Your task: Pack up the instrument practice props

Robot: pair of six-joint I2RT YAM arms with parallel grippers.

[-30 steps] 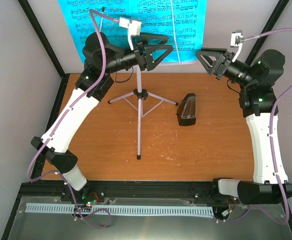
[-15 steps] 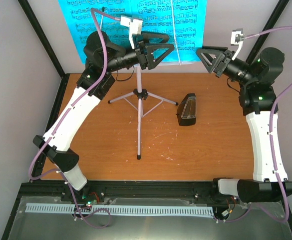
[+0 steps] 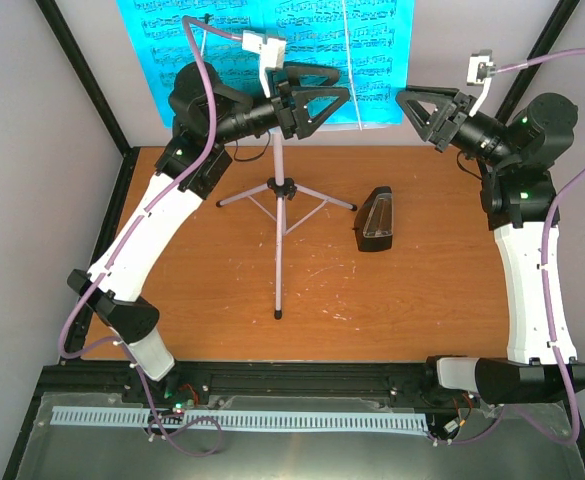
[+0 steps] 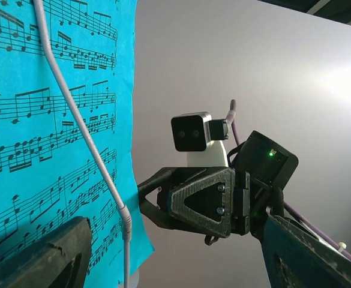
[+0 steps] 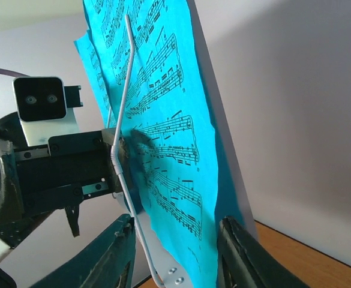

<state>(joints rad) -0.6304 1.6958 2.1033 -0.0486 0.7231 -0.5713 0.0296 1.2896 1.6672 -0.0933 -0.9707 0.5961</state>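
At the back of the table [image 3: 422, 300], cyan sheet-music pages [image 3: 372, 50] hang high on the tall white tripod music stand [image 3: 278, 250], pinned under a thin white wire page holder [image 5: 120, 90]. The small black pyramid metronome with clear cover [image 3: 376, 220] sits on the wood just right of the stand's legs, apart from them.

The left end effector [image 3: 338, 87] is up in front of the pages, fingers spread wide, holding nothing. The right end effector [image 3: 409, 104] is at the pages' right edge, fingers part spread either side of the lower corner. No pinch visible, and I can't tell whether they touch.

Handling, as a judgement:
- **Pages:** thin, limp and light, likely to crease or tear. Take the free right edge or corner and slide them sideways out from under the wire, not straight off.
- **Stand:** stiff but light and top-heavy, so it probably tips if the pages drag. Brace or hold the pole near the leg hub.
- **Metronome:** rigid, and the cover is likely slick. Grip low across its flat sides.
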